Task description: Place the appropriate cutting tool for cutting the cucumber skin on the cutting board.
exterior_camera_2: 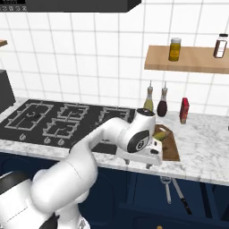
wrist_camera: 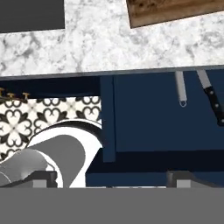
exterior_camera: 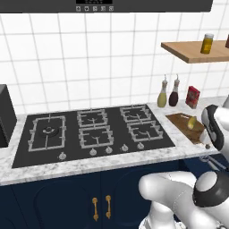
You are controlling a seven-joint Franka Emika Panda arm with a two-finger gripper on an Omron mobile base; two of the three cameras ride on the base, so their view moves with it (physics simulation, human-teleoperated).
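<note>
The dark brown cutting board point(exterior_camera_2: 171, 147) lies on the marble counter right of the stove, with the stubby yellow-green cucumber point(exterior_camera_2: 160, 134) on its far end. Both also show in the left base view: the board point(exterior_camera: 181, 121) and the cucumber point(exterior_camera: 192, 122). The slender grey cutting tool point(wrist_camera: 180, 89) lies below the counter's front edge in what looks like an open dark blue drawer, beside a black-handled knife point(wrist_camera: 211, 97). My gripper point(exterior_camera_2: 152, 161) hangs open over the counter's front edge, just left of the board and above the tool point(exterior_camera_2: 167, 190). Nothing is between its fingers.
A black stove point(exterior_camera: 91, 129) fills the counter's left. Two spouted bottles point(exterior_camera_2: 155, 103) and a red box point(exterior_camera_2: 184, 110) stand at the wall behind the board. A light wooden shelf point(exterior_camera_2: 192, 60) with jars hangs above. Blue cabinet fronts point(exterior_camera: 67, 197) run below.
</note>
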